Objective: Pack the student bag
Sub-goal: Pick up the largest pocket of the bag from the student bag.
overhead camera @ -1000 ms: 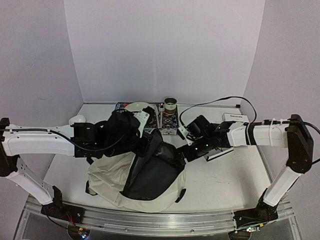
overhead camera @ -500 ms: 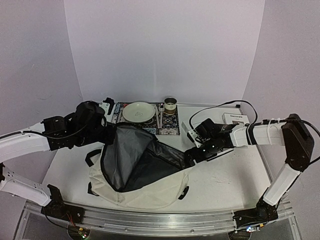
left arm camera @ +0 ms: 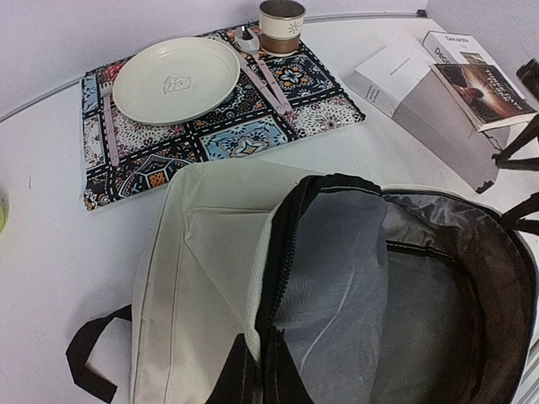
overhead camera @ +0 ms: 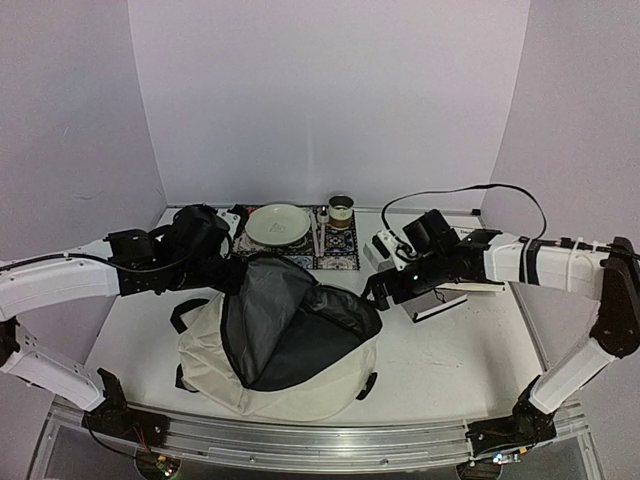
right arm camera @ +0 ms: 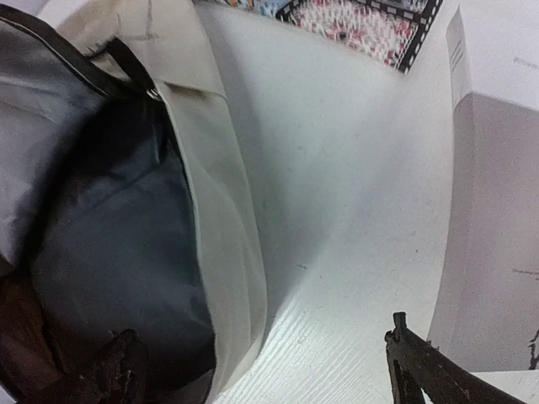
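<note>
The student bag [overhead camera: 300, 390] lies in the middle of the table, cream outside, with its grey-lined mouth gaping upward. My left gripper [overhead camera: 238, 272] is shut on the bag's black zipper edge at the back left and holds that rim up; in the left wrist view its fingers [left arm camera: 227, 379] pinch the cream fabric and zip of the bag [left arm camera: 194, 278]. My right gripper [overhead camera: 381, 290] stands open at the bag's right rim. In the right wrist view one of its fingers [right arm camera: 118, 370] is over the dark lining, the other over bare table, with the cream rim [right arm camera: 232, 252] between them, not gripped.
A patterned placemat [left arm camera: 253, 135] at the back carries a cream plate [left arm camera: 177, 80], cutlery and a cup [left arm camera: 280, 18]. Three books [left arm camera: 421, 93] [left arm camera: 482, 86] lie to the right of the bag, under my right arm. A black carry loop [left arm camera: 88, 358] sticks out at the bag's left.
The left arm drew back left off the bag with the zipper edge, pulling the mouth open, then eased right. The right gripper shifted slightly back, opening to let go of the right rim.
</note>
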{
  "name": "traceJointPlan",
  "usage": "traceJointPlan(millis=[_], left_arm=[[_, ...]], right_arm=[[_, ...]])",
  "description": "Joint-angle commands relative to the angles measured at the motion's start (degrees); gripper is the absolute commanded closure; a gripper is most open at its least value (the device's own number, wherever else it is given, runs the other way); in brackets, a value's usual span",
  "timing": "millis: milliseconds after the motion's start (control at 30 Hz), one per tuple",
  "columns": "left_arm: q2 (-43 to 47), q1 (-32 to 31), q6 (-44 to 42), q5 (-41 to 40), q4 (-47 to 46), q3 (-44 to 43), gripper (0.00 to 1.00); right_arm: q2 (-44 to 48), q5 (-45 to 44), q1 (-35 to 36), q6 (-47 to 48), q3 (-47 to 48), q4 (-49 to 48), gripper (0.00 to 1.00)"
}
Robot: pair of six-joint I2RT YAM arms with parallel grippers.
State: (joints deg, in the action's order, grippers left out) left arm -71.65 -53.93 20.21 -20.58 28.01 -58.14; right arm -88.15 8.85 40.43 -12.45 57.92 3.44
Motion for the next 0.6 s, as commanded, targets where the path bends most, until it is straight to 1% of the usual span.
traceJointPlan(millis=[0,67,133,267,367,433,567], left_arm=[[-1.8,0.5,-4.9,1.7,-1.6,-5.9,1.00],[-2.4,0.5,-7.0,2.2,-1.3,-8.0,1.00],[-2.8,0.6,-9.4,2.8,-0.7,-9.9,1.00],[-3.6,0.7,-14.4,3.8,0.0,-13.1,1.00],[-4.6,0.9,-16.9,4.1,0.1,-14.4,1.00],[-5.3,1.0,-17.8,4.3,0.2,-14.9,1.00],[-6.1,1.1,-18.7,5.8,0.6,-15.6,1.00]], right_arm=[[5.5,-4.6,0.4,0.0,1.5,2.4,0.02],[7.1,-8.1,0.0,0.1,-0.1,2.4,0.02],[8.6,-9.7,-1.3,-0.9,-1.5,2.5,0.02],[12.6,-19.5,-4.5,-5.3,-5.0,2.6,0.02],[15.3,-23.9,-8.2,-6.5,-7.4,2.6,0.02],[16.3,-24.7,-12.0,-7.1,-8.8,2.6,0.02],[16.3,-21.2,-21.4,-10.0,-10.1,2.7,0.02]])
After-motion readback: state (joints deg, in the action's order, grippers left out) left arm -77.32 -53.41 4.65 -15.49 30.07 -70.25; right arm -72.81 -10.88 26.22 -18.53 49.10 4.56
